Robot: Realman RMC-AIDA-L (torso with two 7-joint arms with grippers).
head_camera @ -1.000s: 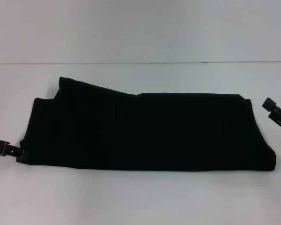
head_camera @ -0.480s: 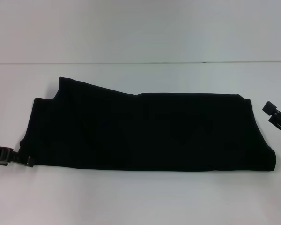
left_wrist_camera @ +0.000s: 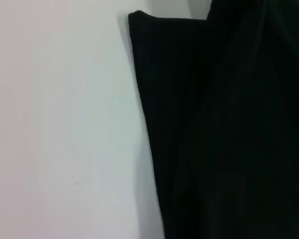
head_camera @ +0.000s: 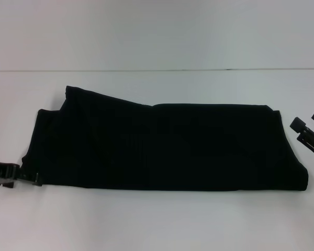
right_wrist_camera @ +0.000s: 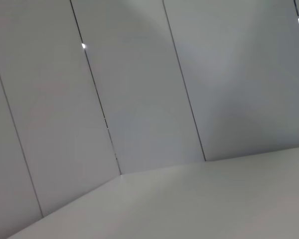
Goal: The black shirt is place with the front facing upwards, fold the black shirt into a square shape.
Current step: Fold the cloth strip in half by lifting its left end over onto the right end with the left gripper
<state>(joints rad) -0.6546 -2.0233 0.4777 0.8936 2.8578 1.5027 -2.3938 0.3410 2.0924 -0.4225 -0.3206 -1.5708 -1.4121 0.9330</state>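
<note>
- On the white tabletop [head_camera: 157, 219], head view: the black shirt [head_camera: 162, 146] lies folded into a long band running left to right, flat, centred in frame.
- Band's near edge is straight; far edge is straight on the right half, and on the left half a folded layer sticks out toward the far side with a slanted edge.
- No lettering or label shows on the cloth in any view; top surface is plain black.
- Left gripper [head_camera: 29, 179]: low at the band's near-left corner, coming in from the frame's left edge. Tips sit at the cloth edge, touching or just beside it. Black on black there, so can't tell if the fingers are apart, together or clamped on cloth.
- Right gripper [head_camera: 305, 122]: just beside the band's right end, off the cloth, clear gap to the edge. Fingers [head_camera: 298, 125] apart, two tips visible with space between, nothing in them.
- Left wrist view: black shirt [left_wrist_camera: 229, 129] fills one side of the picture, bare tabletop [left_wrist_camera: 60, 129] the other; a straight folded edge and one corner of the cloth are visible, with a second layer overlapping. Own fingers not in shot.
- Right wrist view: only white wall panels [right_wrist_camera: 139, 89] with thin seams and a strip of tabletop [right_wrist_camera: 199, 204]; no shirt, no fingers.
</note>
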